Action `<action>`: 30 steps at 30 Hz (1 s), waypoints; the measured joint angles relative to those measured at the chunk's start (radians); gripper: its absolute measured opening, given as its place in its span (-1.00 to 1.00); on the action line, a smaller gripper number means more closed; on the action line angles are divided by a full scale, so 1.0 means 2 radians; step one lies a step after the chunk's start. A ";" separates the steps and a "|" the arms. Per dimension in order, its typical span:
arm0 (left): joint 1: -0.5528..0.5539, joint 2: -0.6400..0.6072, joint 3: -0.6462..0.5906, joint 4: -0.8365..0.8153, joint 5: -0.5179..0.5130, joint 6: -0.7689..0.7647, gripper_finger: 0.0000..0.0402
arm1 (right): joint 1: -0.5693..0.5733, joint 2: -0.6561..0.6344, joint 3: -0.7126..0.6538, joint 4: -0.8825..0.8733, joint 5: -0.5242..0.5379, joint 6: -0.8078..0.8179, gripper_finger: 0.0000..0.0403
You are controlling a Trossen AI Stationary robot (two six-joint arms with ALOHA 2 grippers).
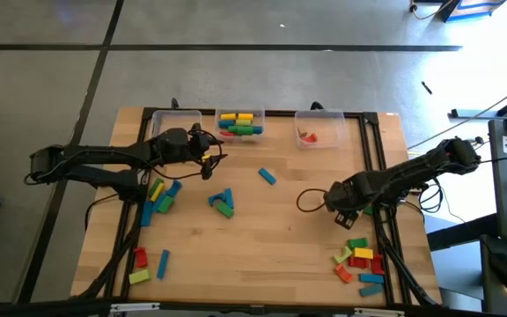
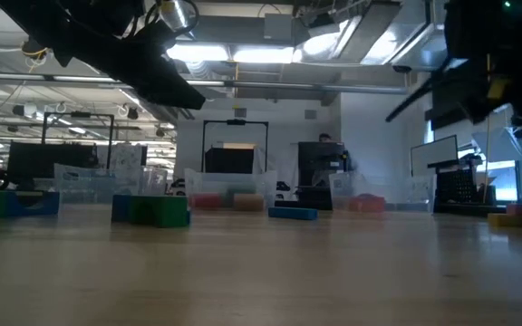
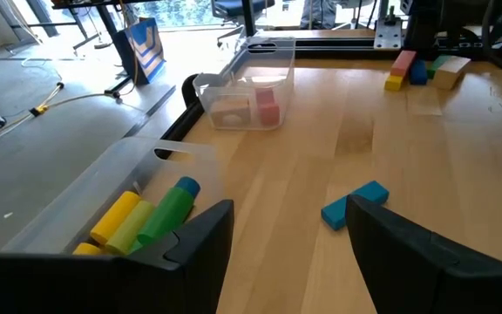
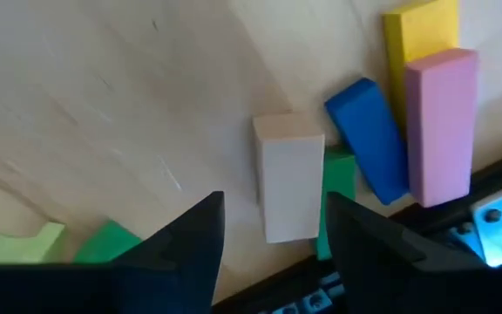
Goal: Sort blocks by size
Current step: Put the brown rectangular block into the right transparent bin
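While three clear bins sit along the far edge of the table (image 1: 262, 255), most blocks are still loose, so sorting looks well under half done. L to R in the high view: a red/blue/yellow cluster (image 1: 148, 262) at the near-left corner, a green/blue/yellow group (image 1: 159, 197) under the left arm, a blue-green pair (image 1: 223, 202) mid-table, a lone blue block (image 1: 267, 176), and a mixed pile (image 1: 361, 261) near-right. Bins: left bin (image 1: 179, 117) contents hidden by the arm, can't tell; middle bin (image 1: 241, 124) holds several long pcs; right bin (image 1: 318, 129) holds a couple of small reddish ones.

Left gripper (image 1: 202, 151) hovers just in front of the middle bin, jaws apart, nothing betw. them. Right gripper (image 1: 345, 211) hangs above a separate group beyond the near-right pile, jaws apart, empty.

View diffs: left wrist view shows yellow and green cylinders (image 3: 146, 218) inside the middle bin. Right wrist view shows a whitish block (image 4: 288, 174), a blue one (image 4: 370, 139) and a pink one (image 4: 443, 122) touching each other. Low view adds only room bkgd.
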State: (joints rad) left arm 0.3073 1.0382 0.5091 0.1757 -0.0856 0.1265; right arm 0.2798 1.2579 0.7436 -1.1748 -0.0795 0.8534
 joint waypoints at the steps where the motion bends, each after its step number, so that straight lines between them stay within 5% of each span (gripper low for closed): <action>1: 0.000 0.000 0.000 0.000 0.000 0.000 0.08 | 0.003 0.000 -0.005 0.004 0.000 0.003 -0.02; 21: 0.000 0.000 0.000 0.000 0.000 0.001 0.08 | 0.008 0.000 -0.082 0.094 0.000 0.005 -0.03; 30: 0.000 0.000 0.000 0.000 0.000 0.000 0.08 | 0.008 -0.001 -0.084 0.099 -0.005 0.001 -0.36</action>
State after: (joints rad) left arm 0.3069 1.0382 0.5091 0.1761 -0.0856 0.1274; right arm 0.2951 1.2564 0.5751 -0.9764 -0.0902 0.8555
